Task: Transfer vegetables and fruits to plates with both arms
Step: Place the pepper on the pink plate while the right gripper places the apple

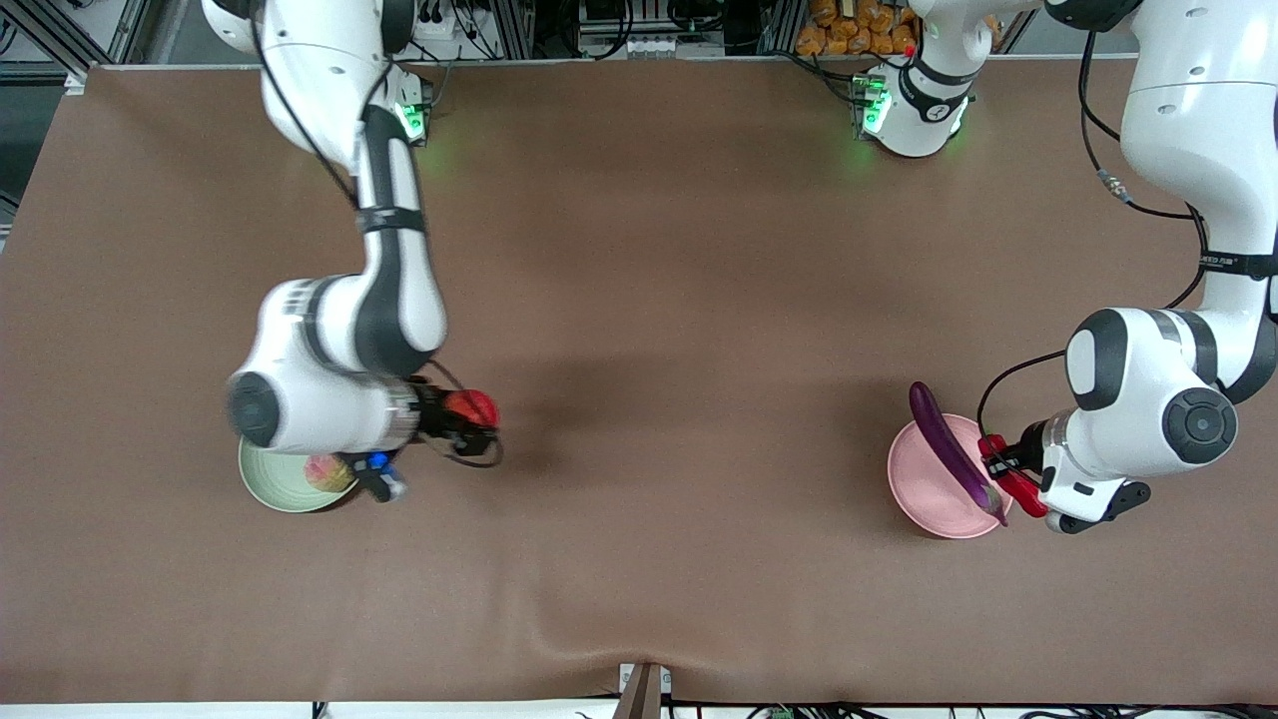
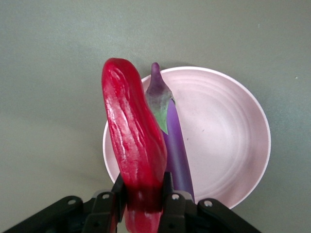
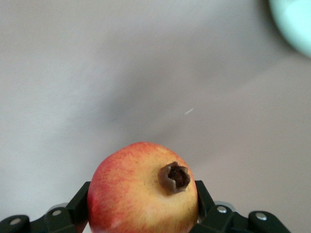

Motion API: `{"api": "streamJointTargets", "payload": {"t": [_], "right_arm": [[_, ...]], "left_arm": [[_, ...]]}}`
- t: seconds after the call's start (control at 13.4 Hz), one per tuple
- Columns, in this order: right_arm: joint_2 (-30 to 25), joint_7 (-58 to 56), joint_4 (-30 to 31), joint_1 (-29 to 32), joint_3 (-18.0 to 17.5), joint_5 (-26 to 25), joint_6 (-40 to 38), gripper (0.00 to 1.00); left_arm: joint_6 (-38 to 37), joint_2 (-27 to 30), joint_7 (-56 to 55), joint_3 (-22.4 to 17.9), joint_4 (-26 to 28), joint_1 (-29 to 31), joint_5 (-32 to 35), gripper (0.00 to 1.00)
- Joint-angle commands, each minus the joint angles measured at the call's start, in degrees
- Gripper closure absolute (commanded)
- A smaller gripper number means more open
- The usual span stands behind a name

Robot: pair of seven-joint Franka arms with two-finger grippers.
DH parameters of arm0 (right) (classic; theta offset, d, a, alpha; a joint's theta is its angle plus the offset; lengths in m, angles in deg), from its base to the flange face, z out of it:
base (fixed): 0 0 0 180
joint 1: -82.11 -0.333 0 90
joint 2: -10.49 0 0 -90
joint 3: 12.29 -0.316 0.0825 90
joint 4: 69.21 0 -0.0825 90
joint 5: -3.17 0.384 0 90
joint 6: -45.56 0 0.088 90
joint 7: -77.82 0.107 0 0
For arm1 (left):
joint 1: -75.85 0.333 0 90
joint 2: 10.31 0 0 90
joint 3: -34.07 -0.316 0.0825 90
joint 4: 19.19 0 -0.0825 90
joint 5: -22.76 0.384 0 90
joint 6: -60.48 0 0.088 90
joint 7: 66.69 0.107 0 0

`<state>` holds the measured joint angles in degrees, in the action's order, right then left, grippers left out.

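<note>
Over each end of the brown surface (image 1: 659, 350), both arms carry produce.

Left end effector (image 2: 141, 201) pinches the red chili pepper (image 2: 133, 145) over the pink plate (image 2: 228, 141), where the purple eggplant (image 2: 175, 145) lies across the rim. Right end effector (image 3: 141, 213) grips the red-orange fruit (image 3: 143, 189) above the surface beside the mint green plate (image 1: 275, 484), which holds the pinkish fruit (image 1: 326, 471).

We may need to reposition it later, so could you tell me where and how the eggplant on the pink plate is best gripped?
Probably from above, at mid-length, fingers closing across the narrow width. The eggplant is long and slender, lying diagonally across the pink plate with both ends overhanging the rim. The left gripper, beside it, already holds the chili pepper.
</note>
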<state>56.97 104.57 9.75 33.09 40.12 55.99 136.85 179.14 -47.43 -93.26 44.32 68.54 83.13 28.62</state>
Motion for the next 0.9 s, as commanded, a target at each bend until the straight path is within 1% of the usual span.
{"api": "streamJointTargets", "payload": {"t": [0.0,0.07,0.15,0.22,0.3,0.45,0.52,0.6,0.67,0.75,0.82], "right_arm": [[-0.07,-15.35,1.72,6.09,1.38,-3.49,-4.54,0.58],[0.45,-23.42,1.89,9.17,1.12,-5.51,-4.55,0.55],[1.5,-32.21,2.24,12.25,1.03,-7.1,-4.46,0.55],[2.12,-39.78,2.77,15.41,0.6,-7.29,-3.94,0.55],[2.91,-44.55,2.95,18.66,-1.5,-7.38,-3.24,0.55],[3.1,-50.19,2.95,24.99,-6.24,-7.81,-0.78,0.55],[3.97,-55.01,2.95,28.07,-7.74,-8.34,1.58,0.5],[4.41,-59.5,2.95,31.58,-10.46,-8.34,2.65,0.45],[4.41,-60.41,2.77,34.23,-13.35,-8.43,2.66,0.37],[4.24,-60.42,2.25,34.86,-14.34,-8.61,2.57,0.14],[4.15,-60.33,2.16,34.35,-14.26,-8.61,2.48,0.0]], "left_arm": [[1.13,-0.76,-1.98,0.21,0.16,0.46,-1.63,1.0],[1.22,-0.85,-2.43,0.21,-0.36,0.11,-1.91,1.0],[1.31,-0.85,-3.04,0.21,-0.54,-0.68,-1.91,1.0],[1.57,-0.85,-3.48,0.21,-0.81,-0.86,-1.39,1.0],[3.05,-0.94,-3.49,0.38,-1.51,-1.04,-1.21,1.0],[6.04,-1.64,-3.66,0.21,-2.04,-3.84,-1.03,1.0],[6.93,-2.68,-3.84,0.21,-2.65,-4.9,-1.03,1.0],[8.07,-3.83,-3.84,0.12,-2.65,-5.95,-0.68,1.0],[9.56,-4.45,-3.84,0.03,-2.65,-7.35,-0.33,1.0],[10.01,-4.98,-3.84,0.03,-2.65,-7.63,0.72,1.0],[10.01,-4.98,-3.84,0.12,-2.57,-7.46,1.86,0.72]]}}
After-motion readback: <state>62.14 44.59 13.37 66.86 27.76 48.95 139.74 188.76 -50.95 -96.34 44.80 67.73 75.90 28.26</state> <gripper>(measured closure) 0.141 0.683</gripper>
